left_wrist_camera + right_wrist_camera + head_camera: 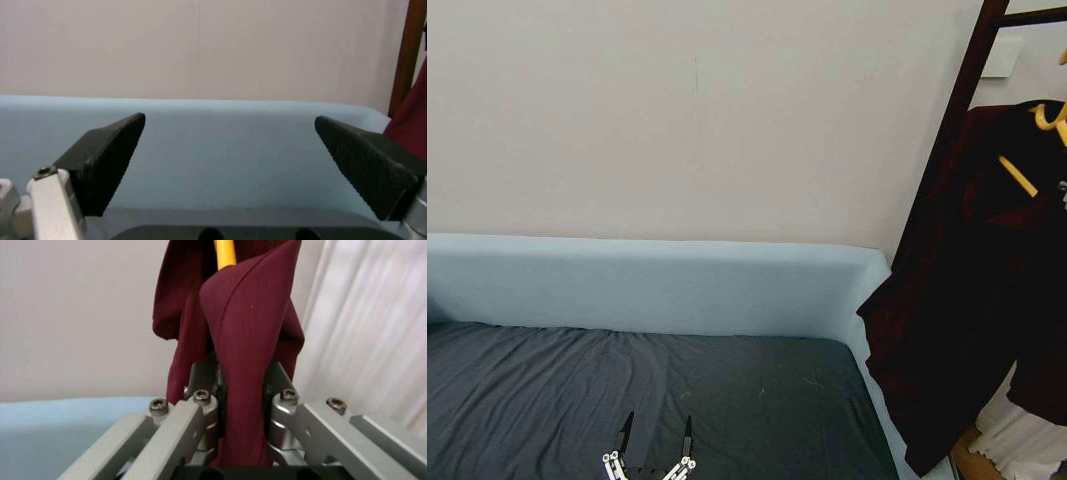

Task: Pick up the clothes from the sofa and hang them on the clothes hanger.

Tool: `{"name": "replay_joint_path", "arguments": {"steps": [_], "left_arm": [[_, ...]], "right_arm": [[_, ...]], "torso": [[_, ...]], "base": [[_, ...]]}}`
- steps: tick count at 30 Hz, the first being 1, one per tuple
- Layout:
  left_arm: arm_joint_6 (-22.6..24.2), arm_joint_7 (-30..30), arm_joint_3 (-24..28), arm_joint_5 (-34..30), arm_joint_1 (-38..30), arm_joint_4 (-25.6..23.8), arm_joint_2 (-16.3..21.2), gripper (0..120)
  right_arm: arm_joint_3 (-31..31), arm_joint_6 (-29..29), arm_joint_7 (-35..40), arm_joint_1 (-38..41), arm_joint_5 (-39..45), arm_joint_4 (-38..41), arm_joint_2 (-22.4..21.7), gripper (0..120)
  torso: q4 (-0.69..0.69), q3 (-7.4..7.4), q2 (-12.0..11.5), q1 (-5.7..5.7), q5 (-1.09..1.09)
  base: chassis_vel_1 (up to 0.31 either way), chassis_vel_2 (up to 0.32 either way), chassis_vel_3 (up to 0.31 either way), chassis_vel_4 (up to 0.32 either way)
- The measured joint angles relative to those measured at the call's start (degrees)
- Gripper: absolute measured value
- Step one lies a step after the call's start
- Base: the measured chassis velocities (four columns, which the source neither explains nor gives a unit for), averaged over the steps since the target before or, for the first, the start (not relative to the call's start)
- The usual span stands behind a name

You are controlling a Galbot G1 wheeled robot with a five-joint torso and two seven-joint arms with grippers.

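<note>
The dark red garment (967,320) hangs at the far right, off the sofa (647,290), draped over a yellow hanger peg (1017,175) on the dark wooden clothes rack (957,100). The hanging step therefore looks largely done. The right claw (240,385) is clamped on a fold of the cloth just below the peg, so what seems left is to release the fabric and back the arm away. The left claw (659,420) hovers low over the near part of the sofa's dark grey seat (547,380), its fingers spread wide and holding nothing.
</note>
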Motion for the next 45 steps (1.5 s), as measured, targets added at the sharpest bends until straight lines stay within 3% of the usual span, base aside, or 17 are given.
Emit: {"name": "replay_joint_path", "arguments": {"steps": [6,15,19,24,35,45], "left_arm": [[1.1,0.0,2.0,0.0,-1.5,0.6,0.2,100],[2.3,0.1,3.8,-0.1,-2.6,1.4,0.1,100],[2.5,0.5,3.8,0.0,-2.6,1.4,-0.7,100],[2.6,0.7,3.8,0.0,-2.5,1.5,-1.2,100],[2.4,0.9,3.8,0.0,-2.5,1.9,-2.0,100],[2.2,0.9,3.7,-0.4,-2.5,1.9,-2.1,100]], "right_arm": [[-3.6,0.7,-5.1,1.2,-3.9,-8.3,-1.6,8],[-14.9,10.0,-14.9,5.7,-17.5,-17.2,0.1,8],[-27.5,15.9,-20.4,19.3,-28.8,-31.7,6.4,8],[-35.0,17.6,-22.6,28.1,-33.3,-37.7,7.9,8],[-50.6,19.7,-22.1,45.3,-43.8,-43.4,13.9,8],[-53.2,20.4,-21.1,47.9,-49.9,-39.2,11.6,8]], "torso": [[-0.01,0.0,0.0,0.0,0.0],[0.01,0.0,0.0,0.0,0.06],[0.0,0.01,0.0,0.01,0.1],[-0.03,0.0,0.0,0.01,0.07],[0.02,0.01,0.0,0.01,0.05],[-0.04,-0.01,0.0,0.0,-0.05]], "base": [[0.0,0.0,0.0,0.0],[0.0,0.0,0.0,0.0],[0.0,0.0,0.0,0.0],[0.0,0.0,0.0,0.0],[0.0,0.0,0.0,0.0],[0.0,0.0,0.0,0.0]]}}
